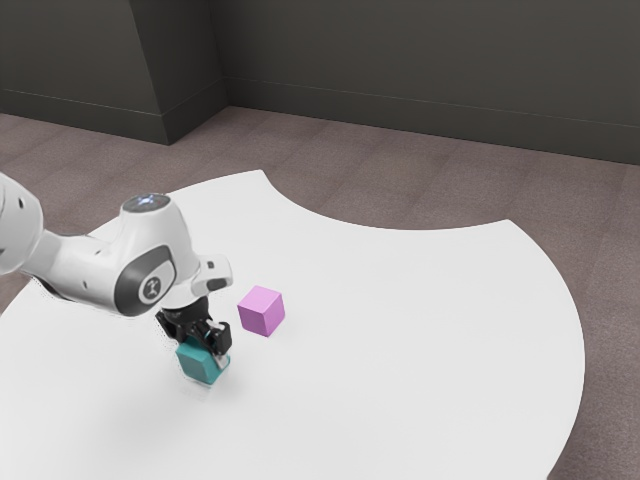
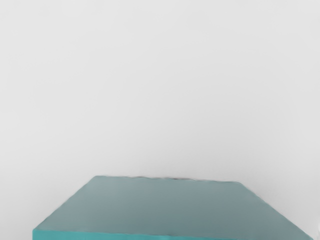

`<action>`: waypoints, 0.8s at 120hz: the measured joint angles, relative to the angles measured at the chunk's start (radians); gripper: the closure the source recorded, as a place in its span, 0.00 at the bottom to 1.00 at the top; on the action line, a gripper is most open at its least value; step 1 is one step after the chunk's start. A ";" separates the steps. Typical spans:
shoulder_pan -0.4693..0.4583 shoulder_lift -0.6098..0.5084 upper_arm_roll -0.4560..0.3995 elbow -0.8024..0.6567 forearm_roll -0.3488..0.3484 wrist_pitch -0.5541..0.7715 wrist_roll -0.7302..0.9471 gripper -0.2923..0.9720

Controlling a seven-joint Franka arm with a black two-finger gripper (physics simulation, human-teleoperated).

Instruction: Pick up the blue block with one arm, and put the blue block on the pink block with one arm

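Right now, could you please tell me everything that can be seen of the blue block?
The blue block is a teal-blue cube with plain, matte, flat faces and sharp edges, without marks. It appears to stand level on the white table, with a dim shadow close under it. The gripper hangs right over its top and covers part of it. The pink block lies apart from it, toward the exterior view's right, not touching.

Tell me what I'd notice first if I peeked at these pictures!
Probably the big white robot arm reaching in from the exterior view's left, its black gripper down on a blue block. Next, the pink block sitting on the white table just beside the blue one, toward the exterior view's right, not touching it.
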 joint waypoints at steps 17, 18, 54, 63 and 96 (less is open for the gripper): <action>-0.003 0.004 -0.003 0.103 0.042 -0.014 -0.008 0.51; -0.003 0.005 -0.003 0.112 0.045 -0.016 -0.008 0.51; 0.002 0.156 -0.030 0.395 0.096 -0.105 -0.019 0.52; 0.004 0.201 -0.032 0.459 0.098 -0.126 -0.019 0.52; 0.012 0.257 -0.045 0.524 0.095 -0.161 -0.016 0.52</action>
